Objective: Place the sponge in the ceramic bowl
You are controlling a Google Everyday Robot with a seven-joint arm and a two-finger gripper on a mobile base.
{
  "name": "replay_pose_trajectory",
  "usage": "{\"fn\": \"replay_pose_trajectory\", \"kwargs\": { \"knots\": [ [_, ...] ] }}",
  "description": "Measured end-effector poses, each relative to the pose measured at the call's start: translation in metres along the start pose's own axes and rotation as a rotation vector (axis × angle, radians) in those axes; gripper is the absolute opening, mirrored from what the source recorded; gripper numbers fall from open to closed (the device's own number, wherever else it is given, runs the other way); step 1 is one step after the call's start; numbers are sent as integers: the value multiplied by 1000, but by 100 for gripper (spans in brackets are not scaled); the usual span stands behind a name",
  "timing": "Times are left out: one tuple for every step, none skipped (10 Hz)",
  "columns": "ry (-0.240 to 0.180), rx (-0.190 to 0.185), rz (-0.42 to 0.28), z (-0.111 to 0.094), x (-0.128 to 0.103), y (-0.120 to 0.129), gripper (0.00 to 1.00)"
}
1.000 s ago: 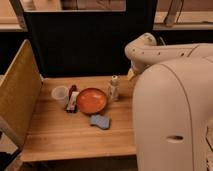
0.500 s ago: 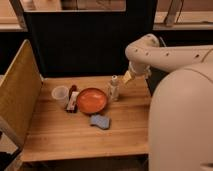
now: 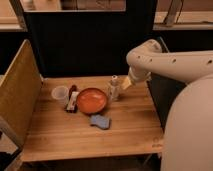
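Note:
The light-blue sponge (image 3: 100,121) lies flat on the wooden table (image 3: 60,135), just in front of the ceramic bowl (image 3: 91,100). That bowl is glossy orange-red, round and shallow, and it looks empty. My white arm reaches in from the right and bends down toward the table's back right. My gripper (image 3: 126,84) hangs at its end, just right of a small clear bottle (image 3: 114,87). It is above and to the right of the bowl, well away from the sponge.
A whitish translucent cup (image 3: 60,93) stands left of the bowl, with a dark red-and-white packet (image 3: 72,98) between them. A tall yellow side panel (image 3: 17,95) walls the table's left edge. A dark panel stands behind the table. My white body (image 3: 187,130) fills the right.
My arm has stretched further out from my body, and more of it shows across the upper right. The gripper stays near the bottle. Sponge, bowl and cup have not moved.

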Motion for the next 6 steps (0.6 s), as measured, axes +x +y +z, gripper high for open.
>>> {"fn": "replay_pose_trajectory", "kwargs": {
  "knots": [
    [3, -12, -28, -2, 9, 14, 80],
    [5, -20, -51, -3, 14, 24, 80],
    [6, -33, -87, -4, 18, 42, 80],
    [10, -45, -130, -5, 21, 61, 80],
    [11, -55, -164, -6, 23, 77, 80],
    [12, -55, -166, -6, 23, 77, 80]
  ]
}}
